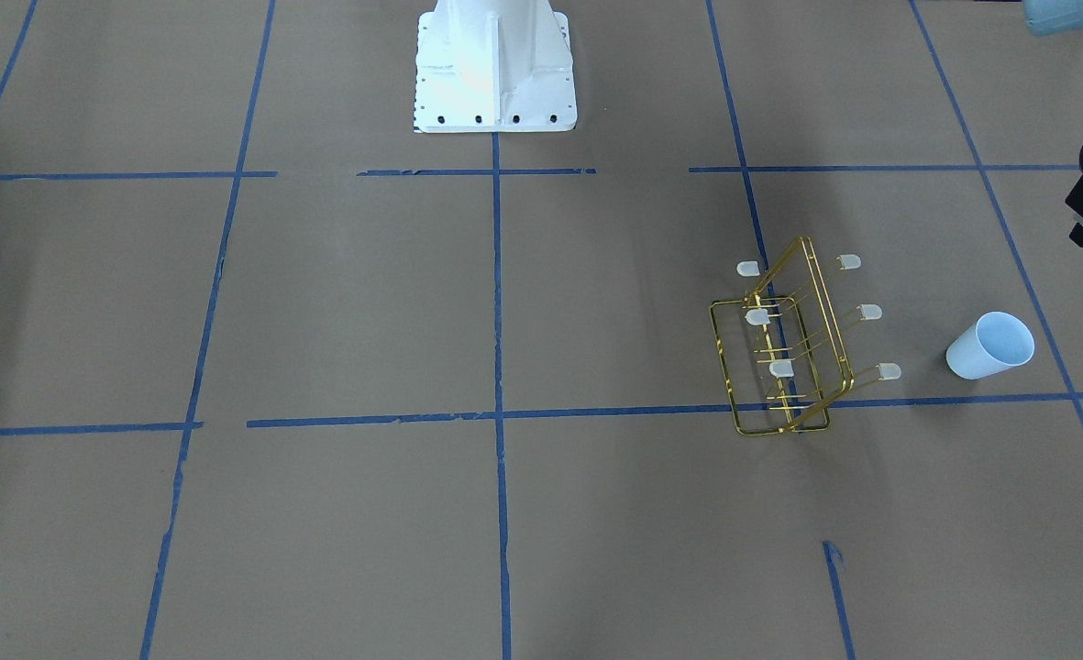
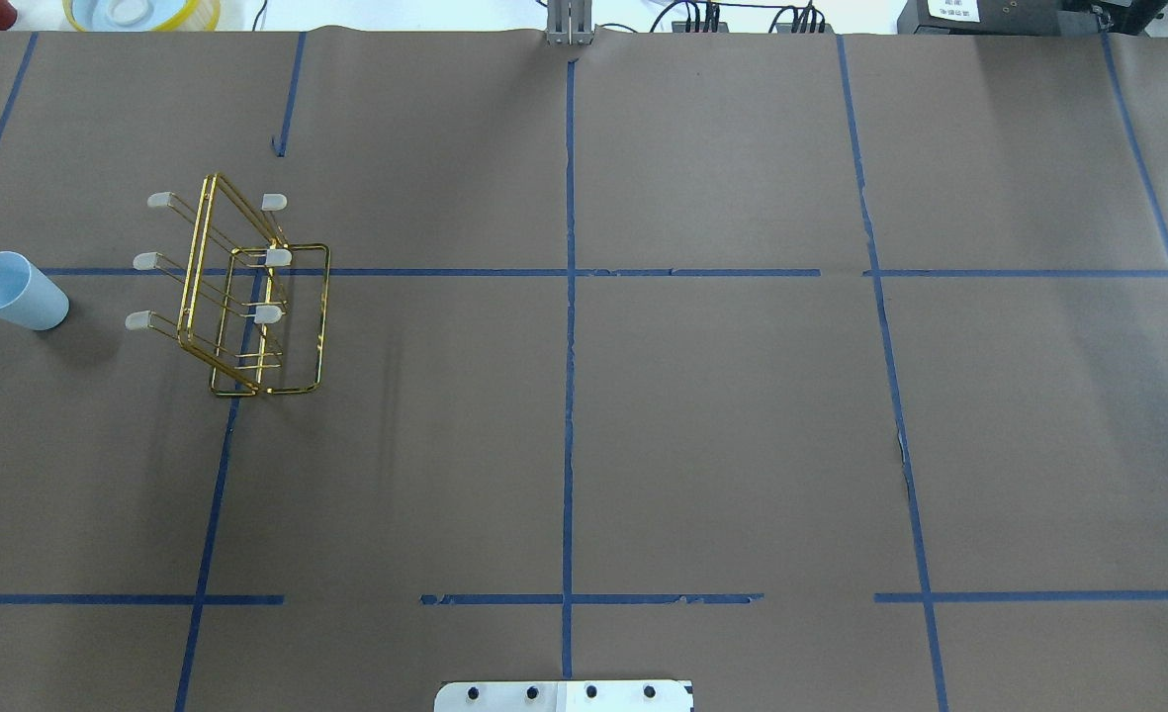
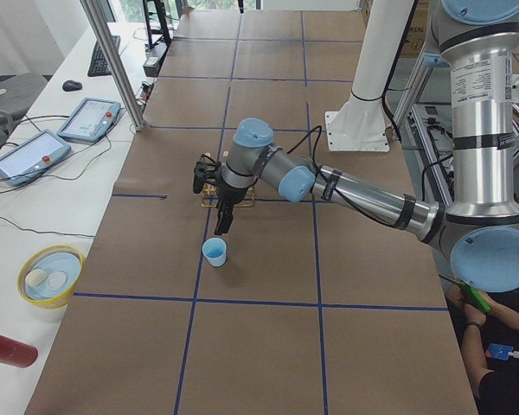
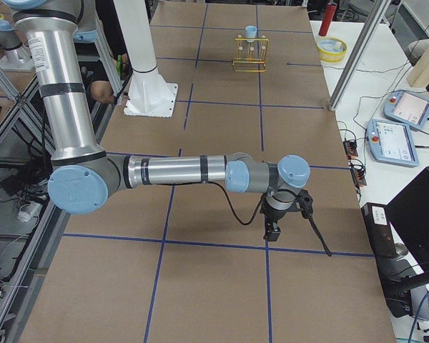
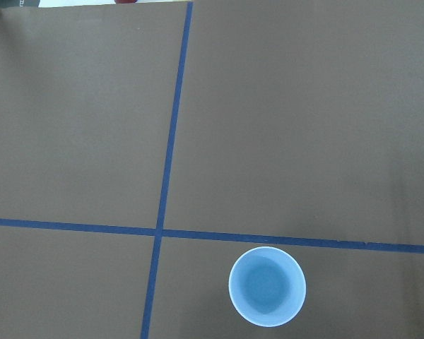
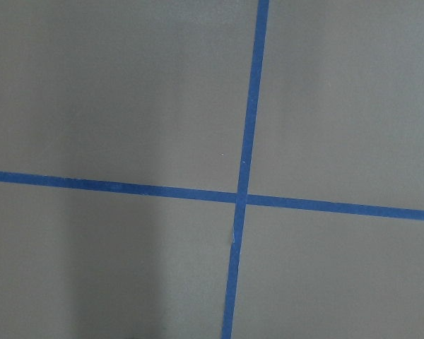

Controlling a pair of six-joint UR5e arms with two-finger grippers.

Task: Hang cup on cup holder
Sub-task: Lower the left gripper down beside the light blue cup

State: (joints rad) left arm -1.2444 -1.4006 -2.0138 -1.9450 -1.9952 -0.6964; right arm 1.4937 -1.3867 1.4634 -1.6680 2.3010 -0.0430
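The cup [image 1: 990, 346] is a pale blue-white tumbler standing upright, mouth up, on the brown table. It also shows in the overhead view [image 2: 15, 290] and from straight above in the left wrist view [image 5: 267, 286]. The cup holder [image 1: 793, 339], a gold wire rack with whitish-tipped prongs, stands beside it [image 2: 247, 297], apart from the cup. My left gripper [image 3: 222, 223] hangs above the table between rack and cup, a little above the cup [image 3: 214, 252]; I cannot tell whether it is open. My right gripper [image 4: 272, 230] hovers far from both, pointing down; I cannot tell its state.
The robot's white base [image 1: 495, 64] stands at the table's middle edge. A yellow bowl [image 3: 50, 275], a red bottle [image 3: 9, 347] and control tablets [image 3: 86, 119] lie on the side bench. A metal post [image 3: 112, 60] rises at the table's far edge. A person [image 3: 484, 346] is behind the left arm.
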